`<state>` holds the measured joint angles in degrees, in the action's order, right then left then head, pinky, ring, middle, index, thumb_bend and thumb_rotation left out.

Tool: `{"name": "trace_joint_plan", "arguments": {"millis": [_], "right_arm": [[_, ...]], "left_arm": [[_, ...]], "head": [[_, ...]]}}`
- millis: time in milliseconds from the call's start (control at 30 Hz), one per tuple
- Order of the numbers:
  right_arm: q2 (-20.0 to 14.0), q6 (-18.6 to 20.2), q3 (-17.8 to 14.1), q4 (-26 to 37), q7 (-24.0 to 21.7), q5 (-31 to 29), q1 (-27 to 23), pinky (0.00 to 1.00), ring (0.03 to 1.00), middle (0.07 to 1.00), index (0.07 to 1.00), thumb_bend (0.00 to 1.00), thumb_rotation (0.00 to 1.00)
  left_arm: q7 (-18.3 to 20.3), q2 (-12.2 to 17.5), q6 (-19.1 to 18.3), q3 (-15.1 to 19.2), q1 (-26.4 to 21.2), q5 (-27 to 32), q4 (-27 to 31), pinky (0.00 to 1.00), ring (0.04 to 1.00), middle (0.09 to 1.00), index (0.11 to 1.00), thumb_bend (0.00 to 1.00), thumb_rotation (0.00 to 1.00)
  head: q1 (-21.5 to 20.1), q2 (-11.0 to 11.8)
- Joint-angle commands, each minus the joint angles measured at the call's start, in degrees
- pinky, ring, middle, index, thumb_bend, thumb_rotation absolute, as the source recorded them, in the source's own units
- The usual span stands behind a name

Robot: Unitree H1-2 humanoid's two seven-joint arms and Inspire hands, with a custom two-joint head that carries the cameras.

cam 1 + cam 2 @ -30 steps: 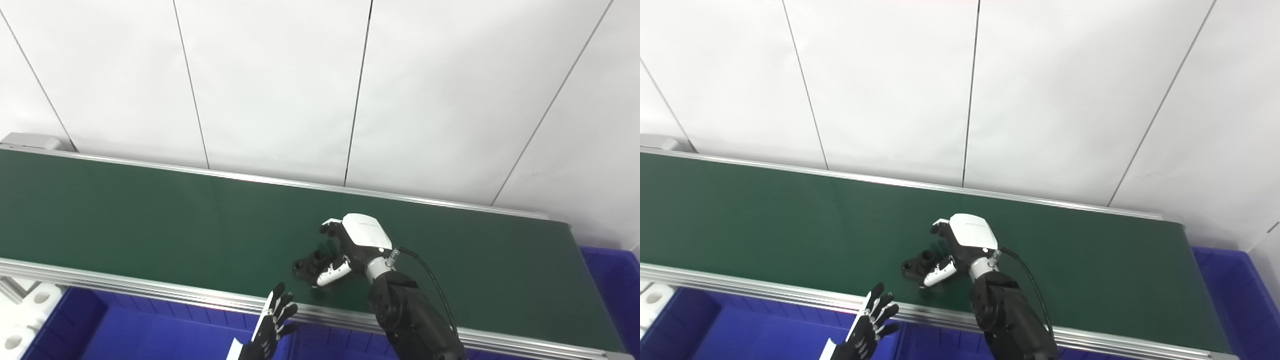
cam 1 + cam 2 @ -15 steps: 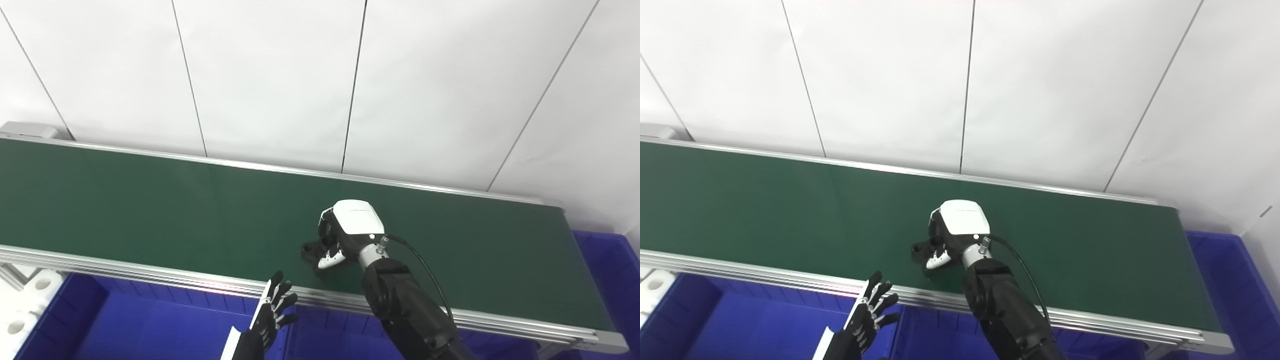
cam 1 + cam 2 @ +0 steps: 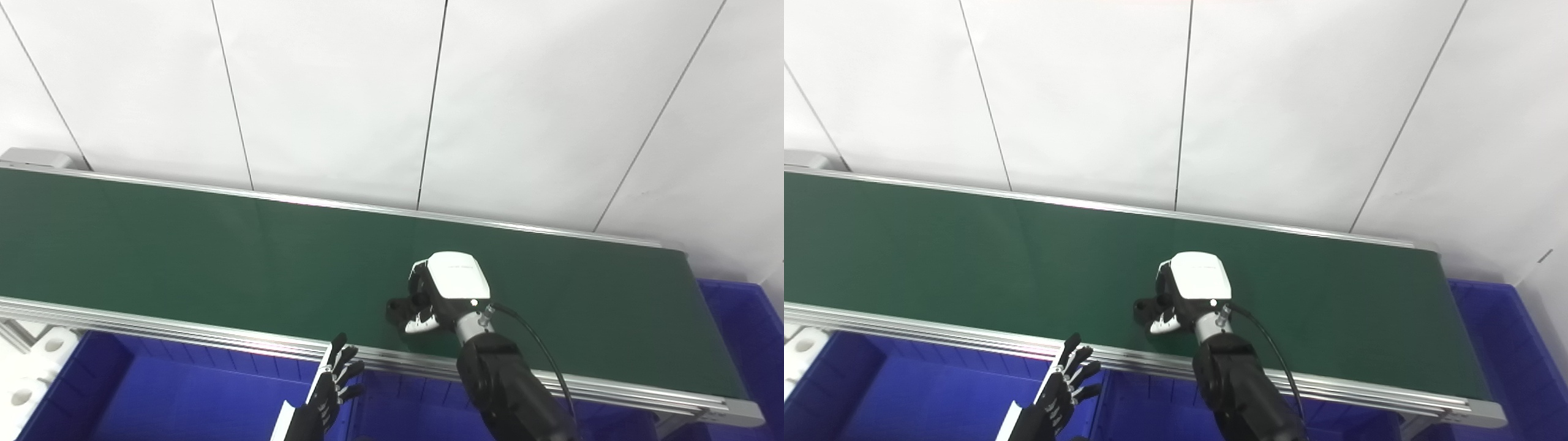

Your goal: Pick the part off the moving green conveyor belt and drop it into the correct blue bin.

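A small black part [image 3: 398,308] pokes out to the left of my right hand [image 3: 442,291] on the green conveyor belt [image 3: 184,245]. The fingers and white-tipped thumb of that hand are curled around the part, just above the belt near its front rail; most of the part is hidden by the hand. My left hand [image 3: 331,389] hovers open below the belt's front rail, fingers spread, over the blue bin [image 3: 184,404]. In the right eye view the right hand [image 3: 1188,291] and the part [image 3: 1144,304] show the same hold.
An aluminium rail [image 3: 184,337] runs along the belt's front edge. Blue bins lie below it, and another blue bin [image 3: 750,331] sits past the belt's right end. White blocks [image 3: 27,380] rest at the lower left. A white panelled wall stands behind.
My right hand closed its fingers around the black part and has shifted a little to the right with it. The camera tilted slightly. The left hand stays spread and nearly still.
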<state>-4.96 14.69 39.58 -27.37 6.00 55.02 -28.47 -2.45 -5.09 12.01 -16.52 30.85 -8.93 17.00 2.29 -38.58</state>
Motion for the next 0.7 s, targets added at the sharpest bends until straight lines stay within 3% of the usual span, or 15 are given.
{"name": "trace_joint_plan", "arguments": {"millis": [0, 233, 667], "right_arm": [[-1.6, -1.7, 2.5, 0.3, -0.7, 2.0, 3.6, 0.12, 0.177, 0.468, 0.482, 0.53, 0.00], [-5.5, -2.6, 2.9, 8.9, 4.8, 6.2, 5.7, 0.08, 0.146, 0.469, 0.483, 0.53, 0.00], [-9.7, -4.8, 1.0, 17.0, 7.5, 9.8, 9.7, 0.09, 0.162, 0.469, 0.484, 0.53, 0.00]], "left_arm": [[0.1, -3.1, 1.3, -2.7, -0.3, 0.8, 1.1, 0.83, 0.909, 0.958, 1.000, 0.89, 0.77], [0.3, -2.6, 1.1, -2.2, -1.2, 1.3, 0.4, 0.84, 0.916, 0.965, 1.000, 0.90, 0.79], [0.7, -1.9, 1.1, -1.5, -3.3, 3.9, -1.4, 0.86, 0.925, 0.973, 1.000, 0.88, 0.80]], "head": [[0.0, 0.1], [-1.3, 0.3], [-3.1, 1.1]]}}
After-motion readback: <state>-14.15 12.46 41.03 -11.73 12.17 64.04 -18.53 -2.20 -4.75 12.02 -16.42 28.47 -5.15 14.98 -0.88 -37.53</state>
